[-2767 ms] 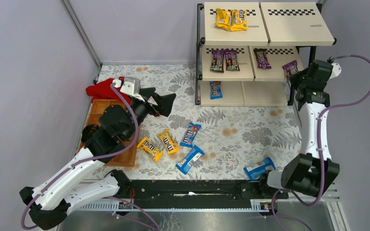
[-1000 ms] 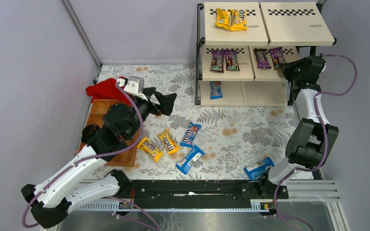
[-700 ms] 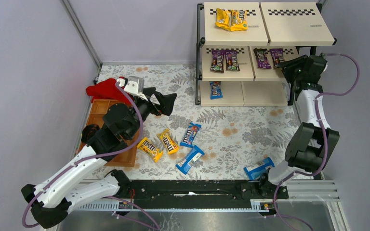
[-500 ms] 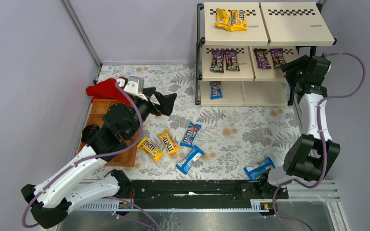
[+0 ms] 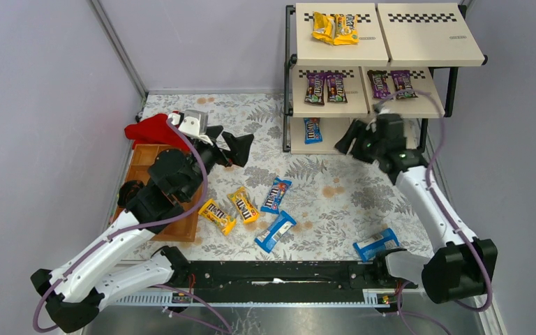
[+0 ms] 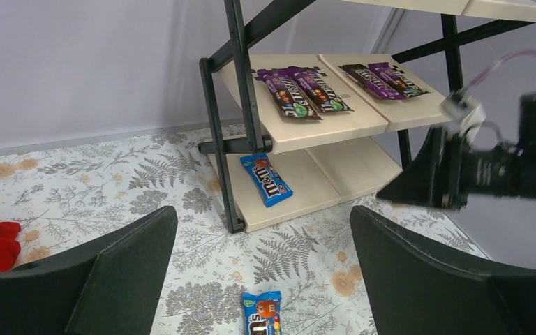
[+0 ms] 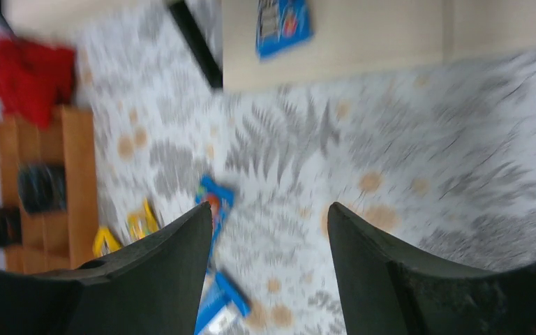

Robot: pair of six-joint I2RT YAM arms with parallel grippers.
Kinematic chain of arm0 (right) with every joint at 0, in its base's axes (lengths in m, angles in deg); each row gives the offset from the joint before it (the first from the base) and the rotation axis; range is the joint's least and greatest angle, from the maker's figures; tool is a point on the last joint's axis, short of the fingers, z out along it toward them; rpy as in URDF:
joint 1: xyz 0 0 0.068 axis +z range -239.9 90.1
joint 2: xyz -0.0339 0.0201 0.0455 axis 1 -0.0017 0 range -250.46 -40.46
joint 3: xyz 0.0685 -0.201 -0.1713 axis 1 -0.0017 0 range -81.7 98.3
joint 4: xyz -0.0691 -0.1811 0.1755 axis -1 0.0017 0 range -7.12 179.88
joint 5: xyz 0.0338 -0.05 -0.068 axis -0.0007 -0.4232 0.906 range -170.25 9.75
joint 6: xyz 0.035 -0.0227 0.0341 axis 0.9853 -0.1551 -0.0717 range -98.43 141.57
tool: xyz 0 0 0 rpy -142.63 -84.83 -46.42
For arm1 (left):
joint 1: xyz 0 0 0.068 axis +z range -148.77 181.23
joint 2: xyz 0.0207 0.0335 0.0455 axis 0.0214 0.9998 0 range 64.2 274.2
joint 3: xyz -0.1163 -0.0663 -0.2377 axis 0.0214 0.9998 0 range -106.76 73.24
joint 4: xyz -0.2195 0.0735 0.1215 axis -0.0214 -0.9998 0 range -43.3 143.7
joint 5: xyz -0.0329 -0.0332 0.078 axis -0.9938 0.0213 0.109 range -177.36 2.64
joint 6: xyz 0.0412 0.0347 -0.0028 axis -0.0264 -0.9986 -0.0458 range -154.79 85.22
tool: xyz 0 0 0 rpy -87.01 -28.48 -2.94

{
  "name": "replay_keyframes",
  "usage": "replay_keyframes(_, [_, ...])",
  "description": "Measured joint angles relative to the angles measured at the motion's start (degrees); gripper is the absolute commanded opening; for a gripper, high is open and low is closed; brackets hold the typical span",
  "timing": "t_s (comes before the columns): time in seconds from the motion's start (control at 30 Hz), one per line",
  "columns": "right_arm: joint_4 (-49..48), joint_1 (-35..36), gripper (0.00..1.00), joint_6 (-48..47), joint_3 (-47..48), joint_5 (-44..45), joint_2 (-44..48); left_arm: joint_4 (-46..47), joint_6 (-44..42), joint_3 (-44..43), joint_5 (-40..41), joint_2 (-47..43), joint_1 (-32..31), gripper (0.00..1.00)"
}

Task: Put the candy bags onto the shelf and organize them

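Observation:
The shelf [image 5: 419, 105] stands at the back right. Yellow candy bags [image 5: 335, 28] lie on its top tier, purple ones [image 5: 324, 86] [image 5: 391, 82] on the middle tier, and a blue one [image 5: 312, 129] at the bottom. Two yellow bags [image 5: 216, 215] [image 5: 243, 204] and three blue bags [image 5: 275, 195] [image 5: 276, 231] [image 5: 375, 243] lie on the table. My right gripper [image 5: 353, 142] [image 7: 271, 209] hangs open and empty in front of the bottom tier. My left gripper [image 5: 241, 152] [image 6: 263, 213] is wide open and empty, facing the shelf above a blue bag [image 6: 262, 315].
A brown wooden tray [image 5: 139, 157] lies at the left edge with a red cloth [image 5: 150, 129] behind it. The right arm [image 6: 488, 167] crosses in front of the shelf. The black frame post [image 5: 287, 77] marks the shelf's left side.
My right gripper drew back from the middle tier, leaving a purple bag there, then opened as it swung down and left to the front of the bottom tier. The left arm stayed still.

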State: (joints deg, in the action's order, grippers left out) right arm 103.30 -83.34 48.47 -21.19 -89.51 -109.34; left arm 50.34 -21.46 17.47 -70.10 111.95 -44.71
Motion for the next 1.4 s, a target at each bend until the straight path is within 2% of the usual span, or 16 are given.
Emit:
replay_keyframes(0.13, [-0.22,11.08,0.69,-0.17,-7.45,-0.83,-0.79,-0.42,0.02,-0.11,-0.11,0.04,1.11,0.99])
replay_keyframes(0.27, [-3.30,22.08,0.68,0.81,-10.75,-1.86,-6.69,-0.83,0.02,-0.13,-0.55,0.04,2.03,0.99])
replay_keyframes(0.47, [-8.79,33.99,0.68,2.82,-9.46,-1.81,-18.38,-0.98,0.02,-0.55,-0.74,0.74,2.60,0.99])
replay_keyframes(0.6, [-11.93,39.50,0.61,4.31,-5.29,-2.86,-23.28,-1.38,0.00,-0.74,-0.74,1.27,2.84,0.99])
replay_keyframes(0.77, [-17.33,43.58,0.43,7.39,1.25,-4.39,-30.58,-1.70,0.02,-0.79,-0.74,1.38,3.28,0.99])
replay_keyframes(0.97, [-19.52,44.44,0.30,9.62,6.08,-3.56,-39.34,-1.75,0.02,-0.87,-0.92,1.38,3.50,0.99])
replay_keyframes(1.23, [-16.70,44.46,0.31,11.13,4.39,0.44,-40.74,-1.75,0.04,-0.90,-1.57,1.38,3.54,0.99])
replay_keyframes(1.4, [-13.16,44.37,0.35,11.93,0.33,6.95,-36.22,-1.77,0.09,-0.90,-2.23,1.38,3.54,0.99])
